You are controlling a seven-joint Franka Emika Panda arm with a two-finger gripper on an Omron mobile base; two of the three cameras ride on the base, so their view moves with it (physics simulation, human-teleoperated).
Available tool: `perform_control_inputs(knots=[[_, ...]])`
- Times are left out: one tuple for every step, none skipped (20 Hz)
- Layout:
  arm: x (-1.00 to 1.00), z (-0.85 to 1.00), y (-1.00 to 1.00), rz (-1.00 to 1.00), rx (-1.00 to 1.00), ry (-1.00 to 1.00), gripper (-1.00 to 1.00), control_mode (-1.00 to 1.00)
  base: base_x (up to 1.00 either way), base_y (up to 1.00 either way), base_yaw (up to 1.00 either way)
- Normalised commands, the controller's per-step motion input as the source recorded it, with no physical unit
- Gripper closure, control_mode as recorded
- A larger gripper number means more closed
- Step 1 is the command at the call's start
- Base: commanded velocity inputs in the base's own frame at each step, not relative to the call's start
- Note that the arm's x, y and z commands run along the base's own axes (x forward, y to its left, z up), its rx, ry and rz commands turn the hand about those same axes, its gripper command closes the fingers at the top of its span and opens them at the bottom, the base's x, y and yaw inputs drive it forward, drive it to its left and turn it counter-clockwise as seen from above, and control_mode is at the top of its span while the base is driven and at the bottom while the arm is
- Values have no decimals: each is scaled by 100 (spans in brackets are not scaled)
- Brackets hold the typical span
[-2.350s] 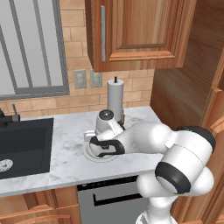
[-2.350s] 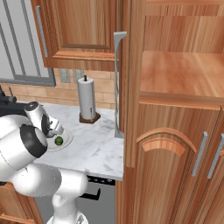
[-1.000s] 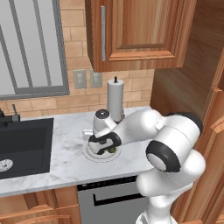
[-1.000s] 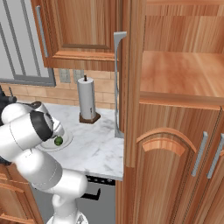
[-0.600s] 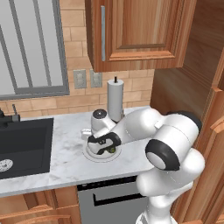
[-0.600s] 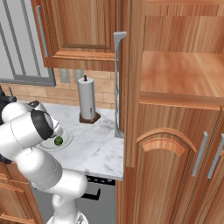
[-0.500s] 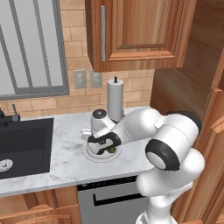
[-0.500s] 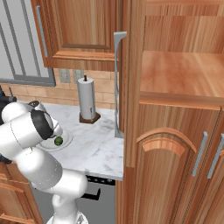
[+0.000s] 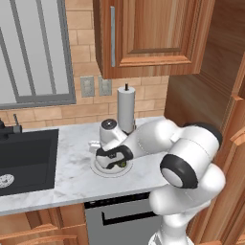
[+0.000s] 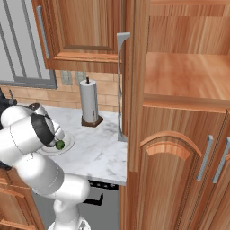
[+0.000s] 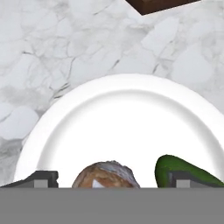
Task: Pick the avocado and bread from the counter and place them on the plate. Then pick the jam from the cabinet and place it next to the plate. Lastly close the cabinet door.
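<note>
A: What is seen nearest the hand (image 11: 111, 179)?

B: The bread (image 11: 105, 174) is seen between the two fingertips (image 11: 40, 178), lying on the plate (image 11: 78, 127). The fingers are spread wide and are not pressed against its crust. They are being brought in around it, so the bread is about to be grasped.

A: And the avocado (image 11: 181, 171)?

B: It is found just beside the bread, on the same plate, partly hidden behind the right fingertip. From the right base view the green fruit (image 10: 59, 144) is seen on the plate (image 10: 65, 147) under the white arm.

A: What follows for the task?

B: Both foods are on the plate, which rests on the marble surface (image 9: 72, 172) near the paper-towel holder (image 9: 126, 110). The jam is to be fetched later. No orange jar can be made out in the opened cabinet (image 10: 179, 85), further off; a bare wooden shelf is shown there. Its door (image 10: 122, 85) is seen edge-on, standing open, and is not yet closed.
</note>
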Motion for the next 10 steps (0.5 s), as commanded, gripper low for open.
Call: perform_control_inputs(knots=[[-11, 21, -6, 0, 0, -1, -100, -100, 0, 0, 0], [-10, 24, -5, 0, 0, 0, -100, -100, 0, 0, 0], [-12, 26, -4, 0, 0, 0, -100, -100, 0, 0, 0], [-16, 29, -5, 0, 0, 0, -100, -100, 0, 0, 0], [-18, 30, -4, 0, 0, 0, -100, -100, 0, 0, 0], [-18, 36, -4, 0, 0, 0, -100, -100, 0, 0, 0], [-17, 45, 0, 0, 0, -1, -100, -100, 0, 0, 0], [-15, 48, 0, 0, 0, -1, -100, -100, 0, 0, 0], [-14, 46, 0, 0, 0, 0, -100, -100, 0, 0, 0], [-17, 43, -3, 0, 0, 0, -100, -100, 0, 0, 0]])
